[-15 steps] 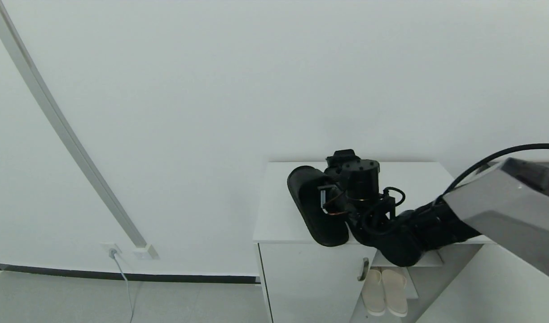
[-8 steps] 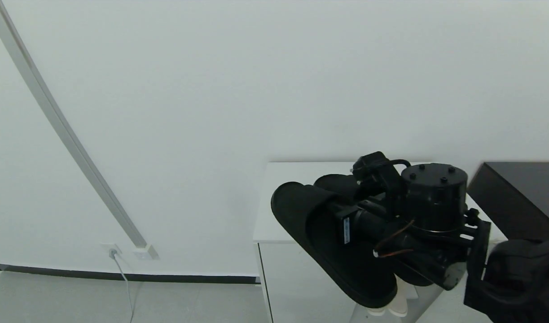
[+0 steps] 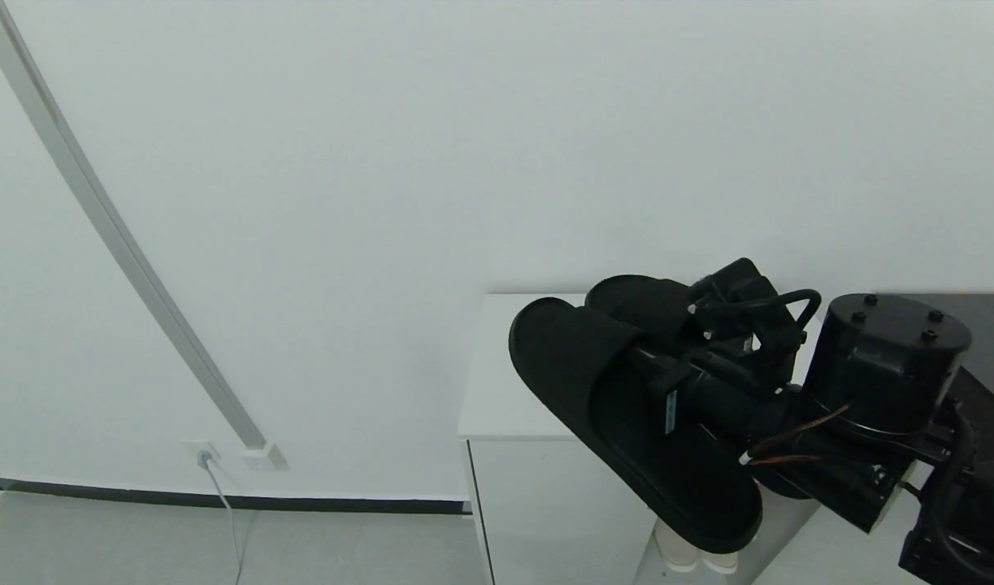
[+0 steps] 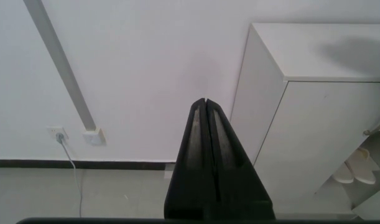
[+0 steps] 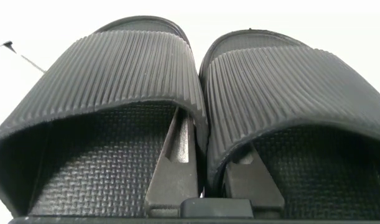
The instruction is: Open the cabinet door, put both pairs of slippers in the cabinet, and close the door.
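Cabinet [image 3: 545,504] open, white pair [image 4: 357,171] inside. Right gripper [image 5: 205,180] pinches black pair [image 3: 594,382], not yet stowed; left gripper [image 4: 205,124] pressed together. Closing remains.

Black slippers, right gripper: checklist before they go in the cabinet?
1. Right gripper shut on both black slippers, a finger under each strap: ok.
2. Slippers clear of the top of the cabinet: ok.
3. Cabinet open, white slippers inside: ok.
4. Free room beside the white slippers: cannot tell.
5. Left gripper shut, empty, off to the cabinet's side: ok.
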